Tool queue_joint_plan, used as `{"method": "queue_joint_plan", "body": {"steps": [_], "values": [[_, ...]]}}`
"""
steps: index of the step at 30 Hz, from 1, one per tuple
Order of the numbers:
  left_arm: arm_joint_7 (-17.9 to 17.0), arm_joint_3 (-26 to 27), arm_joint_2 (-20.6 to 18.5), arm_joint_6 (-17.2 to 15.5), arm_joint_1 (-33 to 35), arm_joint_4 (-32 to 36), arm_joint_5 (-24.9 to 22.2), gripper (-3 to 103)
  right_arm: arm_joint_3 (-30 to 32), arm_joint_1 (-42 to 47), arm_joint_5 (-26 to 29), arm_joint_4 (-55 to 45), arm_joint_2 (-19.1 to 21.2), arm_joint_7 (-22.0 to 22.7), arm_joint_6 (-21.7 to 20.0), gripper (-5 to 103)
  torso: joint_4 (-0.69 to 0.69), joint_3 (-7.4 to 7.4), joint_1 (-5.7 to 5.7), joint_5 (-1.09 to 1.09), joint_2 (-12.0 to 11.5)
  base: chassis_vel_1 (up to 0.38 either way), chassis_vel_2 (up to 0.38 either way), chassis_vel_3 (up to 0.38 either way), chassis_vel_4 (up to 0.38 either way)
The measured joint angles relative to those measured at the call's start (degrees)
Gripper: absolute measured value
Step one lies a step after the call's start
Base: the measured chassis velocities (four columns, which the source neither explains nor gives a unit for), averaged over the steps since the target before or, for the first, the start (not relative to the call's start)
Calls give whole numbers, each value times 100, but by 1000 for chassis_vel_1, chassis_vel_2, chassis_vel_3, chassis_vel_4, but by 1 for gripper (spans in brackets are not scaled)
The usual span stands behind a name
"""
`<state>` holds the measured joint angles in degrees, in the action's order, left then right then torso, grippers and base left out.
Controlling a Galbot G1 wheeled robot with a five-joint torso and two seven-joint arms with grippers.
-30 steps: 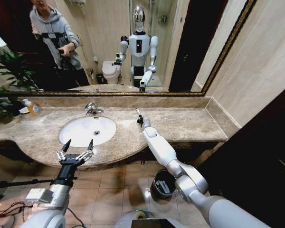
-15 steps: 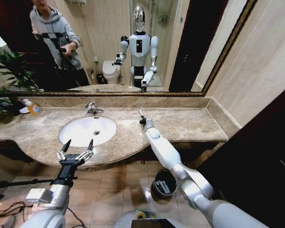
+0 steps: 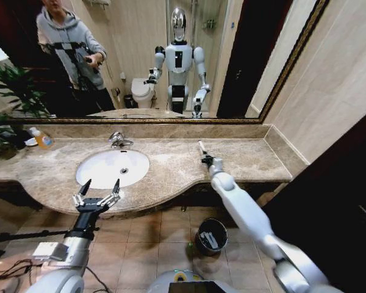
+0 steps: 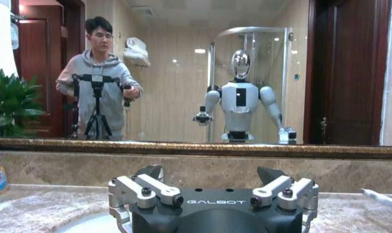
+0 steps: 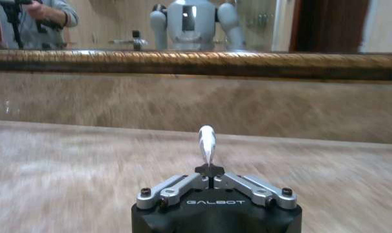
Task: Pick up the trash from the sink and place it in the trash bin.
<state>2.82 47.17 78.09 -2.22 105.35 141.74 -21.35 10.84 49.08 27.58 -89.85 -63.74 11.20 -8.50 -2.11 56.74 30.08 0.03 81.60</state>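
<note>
From the head view, the right end effector (image 3: 205,156) is stretched out over the beige-brown marble worktop (image 3: 244,160), to the right of the sink (image 3: 112,168), its fingers pinched on a slim white stick (image 3: 202,148) that points up and away toward the mirror (image 3: 140,55). The oval basin shows bare white around its drain, with the chrome faucet (image 3: 118,140) behind it and a clear bottle of orange liquid (image 3: 43,139) standing far to the left by the wall. The left end effector (image 3: 97,190) hangs at the front edge of the worktop, just before the sink, its two dark fingers spread wide and pointing up. On the tiled floor below the worktop edge stands the trash bin (image 3: 210,235), round and black with a shiny rim, with something pale lying inside it. In the left wrist view, the left end effector (image 4: 214,175) shows its fingers apart with nothing between them, the sink rim just beyond it, and the tip of the white stick (image 4: 381,198) reaches in at the far side. In the right wrist view, the right end effector (image 5: 211,171) has its fingers pressed together on the base of the slim white stick (image 5: 206,142), which stands up above the worktop, clear of its surface.
</note>
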Motion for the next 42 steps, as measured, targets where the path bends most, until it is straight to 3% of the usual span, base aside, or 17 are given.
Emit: {"method": "queue_joint_plan", "body": {"steps": [3, 9, 15, 25, 28, 32, 34, 39, 42], "values": [[-2, 0, -1, 0, -1, 0, 0, 100, 514, 927, 27, -747, 338, -23, 97, 0, 2, 0, -1, 0, 0, 0, 0, 0, 0], [-2, 1, -1, 0, 0, 0, 0, 100, 1338, 1984, 11, -1548, 456, -123, 232, 0, 1, 0, -1, -1, 0, 0, 0, 0, 0], [-2, 0, -1, 0, 0, 0, 1, 100, 1917, 2941, -206, -1993, 223, -251, 455, 0, 2, 0, -1, -2, 1, 0, 0, 0, 0], [-2, 0, -1, 0, 0, -1, 0, 100, 2035, 3668, -719, -2032, -220, -423, 953, 0, 1, 1, 1, -4, 0, 0, 0, 0, 0], [-2, 0, 0, 0, 0, 0, 0, 100, 2099, 4294, -1212, -2032, -587, -561, 1560, 0, 1, 0, 0, -4, 1, 0, 0, 0, 0], [-3, 0, 0, 0, 0, 0, 0, 100, 2101, 4673, -1484, -1874, -850, -661, 1964, 0, 1, 0, 0, -4, 0, 0, 0, 0, 0], [-3, 0, -1, 0, 0, -1, 0, 100, 2085, 4930, -1672, -1559, -1068, -735, 2370, 0, 2, 0, 0, -3, 1, 0, 0, 0, 0], [-2, 0, 0, 0, 0, 0, 0, 100, 2054, 5179, -1906, -961, -1214, -817, 2924, 0, 1, 0, 0, -3, 1, 0, 0, 0, 0], [-2, 0, 0, 0, 0, -1, 0, 100, 2026, 5162, -1955, -625, -1204, -867, 3049, 0, 1, 1, 0, -3, 1, 0, 0, 0, 0]]}}
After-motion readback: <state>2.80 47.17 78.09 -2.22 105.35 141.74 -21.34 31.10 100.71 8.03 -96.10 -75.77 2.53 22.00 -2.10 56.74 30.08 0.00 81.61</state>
